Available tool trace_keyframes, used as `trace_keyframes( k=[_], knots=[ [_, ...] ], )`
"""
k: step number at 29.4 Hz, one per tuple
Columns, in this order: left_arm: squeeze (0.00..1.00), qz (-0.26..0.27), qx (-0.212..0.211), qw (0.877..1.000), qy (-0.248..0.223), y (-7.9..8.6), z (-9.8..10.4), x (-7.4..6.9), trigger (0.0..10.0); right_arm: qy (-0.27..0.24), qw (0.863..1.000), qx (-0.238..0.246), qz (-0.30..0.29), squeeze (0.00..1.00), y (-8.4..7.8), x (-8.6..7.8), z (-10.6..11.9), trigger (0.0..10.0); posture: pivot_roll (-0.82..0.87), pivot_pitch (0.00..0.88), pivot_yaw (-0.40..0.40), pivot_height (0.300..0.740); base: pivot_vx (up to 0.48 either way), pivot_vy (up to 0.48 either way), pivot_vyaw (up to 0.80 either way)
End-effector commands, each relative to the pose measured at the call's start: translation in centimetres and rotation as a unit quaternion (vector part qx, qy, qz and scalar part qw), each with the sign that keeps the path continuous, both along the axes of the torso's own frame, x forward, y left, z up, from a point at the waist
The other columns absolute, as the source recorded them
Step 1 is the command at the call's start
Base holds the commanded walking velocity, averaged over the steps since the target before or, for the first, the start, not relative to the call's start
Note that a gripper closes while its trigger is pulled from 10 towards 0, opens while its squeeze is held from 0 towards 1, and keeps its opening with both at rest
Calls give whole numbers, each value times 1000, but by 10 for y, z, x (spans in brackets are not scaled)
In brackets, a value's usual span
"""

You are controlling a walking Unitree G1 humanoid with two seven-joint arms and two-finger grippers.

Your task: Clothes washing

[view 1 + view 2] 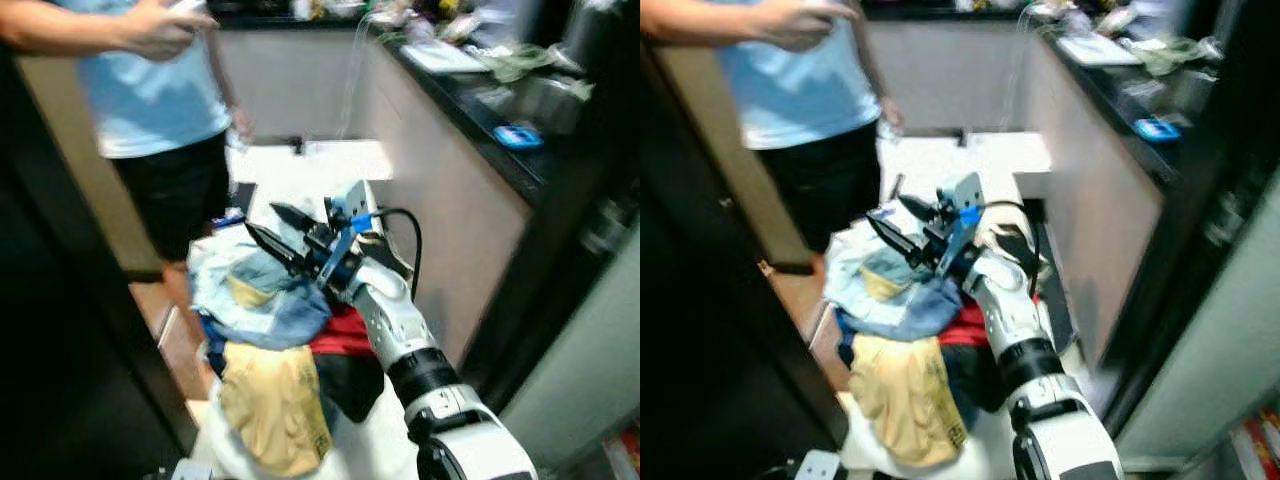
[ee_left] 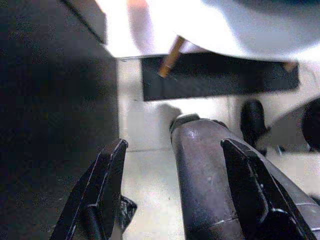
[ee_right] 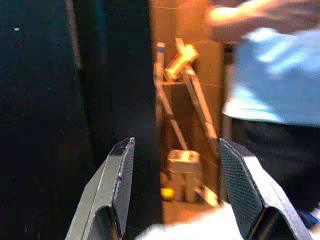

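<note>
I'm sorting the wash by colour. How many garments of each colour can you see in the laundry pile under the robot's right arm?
Light blue garment: 1
Darker blue garment: 1
Yellow garment: 1
Red garment: 1
Black garment: 1
Total: at least 5 visible; any buried underneath can't be counted.

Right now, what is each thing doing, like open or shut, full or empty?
Right gripper: open, held above the clothes, holding nothing.
Left gripper: open, holding nothing.
White table: heaped with clothes.
Clothes: crumpled in a pile.
Person: standing beside the table, one hand raised.
</note>
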State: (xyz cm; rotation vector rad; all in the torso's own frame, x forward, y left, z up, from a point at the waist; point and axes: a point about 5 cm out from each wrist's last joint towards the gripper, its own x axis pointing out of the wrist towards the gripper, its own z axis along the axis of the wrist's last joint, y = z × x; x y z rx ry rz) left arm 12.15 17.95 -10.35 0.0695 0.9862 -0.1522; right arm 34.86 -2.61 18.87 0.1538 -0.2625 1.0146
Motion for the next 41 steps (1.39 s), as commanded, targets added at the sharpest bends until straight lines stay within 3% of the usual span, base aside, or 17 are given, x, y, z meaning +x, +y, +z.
trace_keyframes(
  k=[1,4,6,9,12,14,16,17,24,25,27,28,29,30,35,37,41],
  knots=[
    [0,-8,-3,999,41,-3,-7,-19,10000,1,999,-35,-3,0,9,-2,-7,10000,8,0,-49,740,0,0,0],
    [0,-6,-3,999,39,-4,-7,-20,10000,1,996,-80,-27,0,10,0,-14,10000,8,0,-51,740,0,0,0],
    [0,-6,-3,999,39,-4,-7,-20,10000,1,996,-80,-27,0,10,0,-14,10000,8,0,-51,740,0,0,0],
    [0,-3,-6,999,37,-6,-7,-20,10000,8,975,-182,-130,0,4,10,-28,10000,8,0,-51,740,0,0,0],
    [0,-3,-6,999,37,-6,-7,-20,10000,4,965,-209,-160,0,-1,13,-31,10000,7,0,-58,740,0,0,0],
    [0,-3,-7,999,37,-7,-7,-20,10000,7,948,-240,-207,0,-12,19,-35,10000,7,0,-58,740,0,0,0],
    [0,-3,-7,999,37,-7,-7,-20,10000,7,948,-240,-207,0,-12,19,-35,10000,7,0,-58,740,0,0,0],
    [0,-3,-7,999,37,-7,-7,-20,10000,6,940,-253,-227,0,-21,23,-35,10000,8,0,-60,740,0,0,0],
    [0,-3,-6,999,41,-6,-8,-21,10000,3,932,-276,-236,0,-35,27,-34,10000,8,0,-60,740,0,0,0],
    [0,-3,-5,999,44,-5,-8,-23,10000,6,923,-312,-226,0,-41,26,-39,10000,8,0,-60,740,0,0,0],
    [0,-3,-5,999,44,-5,-8,-23,10000,6,923,-312,-226,0,-41,26,-39,10000,8,0,-60,740,0,0,0],
    [0,-3,-5,999,47,-5,-8,-23,10000,18,911,-351,-214,0,-45,24,-49,10000,8,0,-60,740,0,0,0],
    [0,-3,-5,999,47,-5,-8,-23,10000,18,911,-351,-214,0,-45,24,-49,10000,8,0,-60,740,0,0,0],
    [0,-4,-4,999,48,-5,-8,-24,10000,40,903,-382,-193,0,-47,20,-62,10000,8,0,-60,740,0,0,0],
    [0,-5,-4,999,49,-5,-8,-24,10000,53,895,-405,-182,0,-47,16,-72,10000,8,0,-60,740,0,0,0],
    [0,-5,-3,999,50,-5,-9,-25,10000,62,879,-438,-176,0,-49,13,-82,10000,-2,0,-58,740,0,0,0],
    [0,-4,-3,999,51,-4,-9,-25,10000,64,872,-450,-181,0,-51,13,-85,9843,-2,0,-58,740,0,0,0]
  ],
)
